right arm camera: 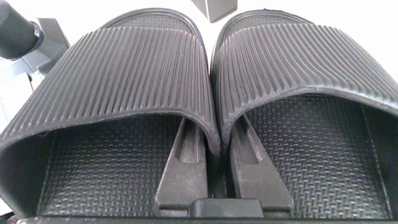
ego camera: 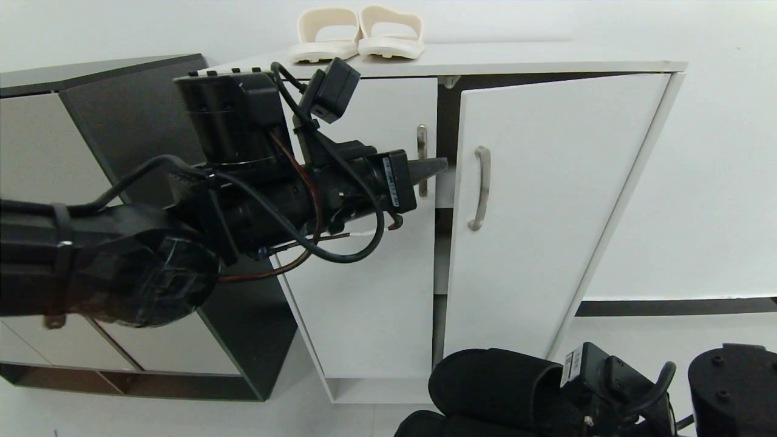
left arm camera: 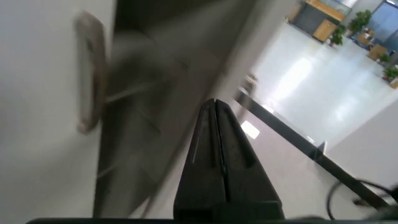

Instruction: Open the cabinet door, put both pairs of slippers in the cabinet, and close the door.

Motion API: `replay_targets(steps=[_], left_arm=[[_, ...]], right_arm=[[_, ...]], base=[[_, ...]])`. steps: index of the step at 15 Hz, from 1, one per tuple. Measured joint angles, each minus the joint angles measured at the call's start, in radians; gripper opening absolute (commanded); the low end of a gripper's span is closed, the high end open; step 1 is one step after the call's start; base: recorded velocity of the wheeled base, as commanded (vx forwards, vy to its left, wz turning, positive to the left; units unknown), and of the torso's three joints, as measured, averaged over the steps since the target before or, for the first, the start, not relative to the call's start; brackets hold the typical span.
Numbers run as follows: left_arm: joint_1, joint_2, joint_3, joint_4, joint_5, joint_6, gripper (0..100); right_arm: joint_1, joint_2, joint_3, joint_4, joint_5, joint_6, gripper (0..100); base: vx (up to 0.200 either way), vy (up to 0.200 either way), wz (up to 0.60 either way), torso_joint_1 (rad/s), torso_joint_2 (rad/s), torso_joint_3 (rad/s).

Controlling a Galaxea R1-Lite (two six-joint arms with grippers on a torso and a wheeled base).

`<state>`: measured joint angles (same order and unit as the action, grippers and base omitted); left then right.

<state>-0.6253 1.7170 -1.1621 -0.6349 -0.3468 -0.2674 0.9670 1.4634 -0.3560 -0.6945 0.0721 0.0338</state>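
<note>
Fingers of the left pincer [ego camera: 438, 167] are pressing together with nothing between them, their tip sitting at the dark gap between the two doors of the white two-door cabinet [ego camera: 546, 64]. The left wrist view is showing them as one closed dark wedge beside a blurred metal bar handle [left arm camera: 90, 74]. The head view is adding that the right-hand white door [ego camera: 546, 243] is standing slightly ajar while the left-hand white door [ego camera: 364, 291] is lying flush.

The right pincer [right arm camera: 212, 124] is pinching the pair of black ribbed rubber slippers [right arm camera: 149, 68], one finger inside each, clamping their touching inner walls. The head view is placing that pair low before the ajar door, outside the cabinet. The pair of cream moulded slippers [ego camera: 358, 33] is resting side by side on the cabinet's top.
</note>
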Motion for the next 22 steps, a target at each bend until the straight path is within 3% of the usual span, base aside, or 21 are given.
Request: replay_targets(steps=[6, 8, 12, 15, 18, 20, 22], left_arm=[[0.031, 0.155, -0.185, 0.006, 0.003, -0.019, 0], [0.027, 0.180, -0.211, 0.004, 0.000, -0.044, 0], [0.021, 0.195, -0.218, 0.004, 0.003, -0.046, 0], [-0.025, 0.189, -0.197, 0.002, 0.025, -0.044, 0], [-0.126, 0.169, -0.170, -0.003, 0.099, -0.037, 0], [-0.183, 0.156, -0.160, -0.002, 0.126, -0.009, 0], [-0.198, 0.147, -0.150, -0.005, 0.149, -0.001, 0]], right_arm=[[0.007, 0.001, -0.004, 0.049, -0.002, -0.001, 0], [0.011, 0.001, -0.013, 0.073, -0.001, 0.000, 0], [0.014, 0.002, -0.016, 0.077, -0.002, 0.000, 0], [0.023, 0.004, -0.001, 0.081, -0.002, -0.001, 0], [0.071, 0.003, 0.044, 0.085, -0.003, 0.000, 0], [0.091, -0.002, 0.051, 0.083, -0.005, 0.000, 0], [0.094, -0.003, 0.051, 0.081, -0.008, 0.001, 0]], base=[[0.000, 0.000, 0.00, 0.000, 0.00, 0.000], [0.000, 0.000, 0.00, 0.000, 0.00, 0.000], [0.000, 0.000, 0.00, 0.000, 0.00, 0.000], [-0.200, 0.000, 0.00, 0.004, 0.00, 0.002], [-0.200, 0.000, 0.00, 0.001, 0.00, 0.004], [-0.200, 0.000, 0.00, 0.005, 0.01, 0.002], [-0.100, 0.000, 0.00, -0.001, 0.00, 0.004]])
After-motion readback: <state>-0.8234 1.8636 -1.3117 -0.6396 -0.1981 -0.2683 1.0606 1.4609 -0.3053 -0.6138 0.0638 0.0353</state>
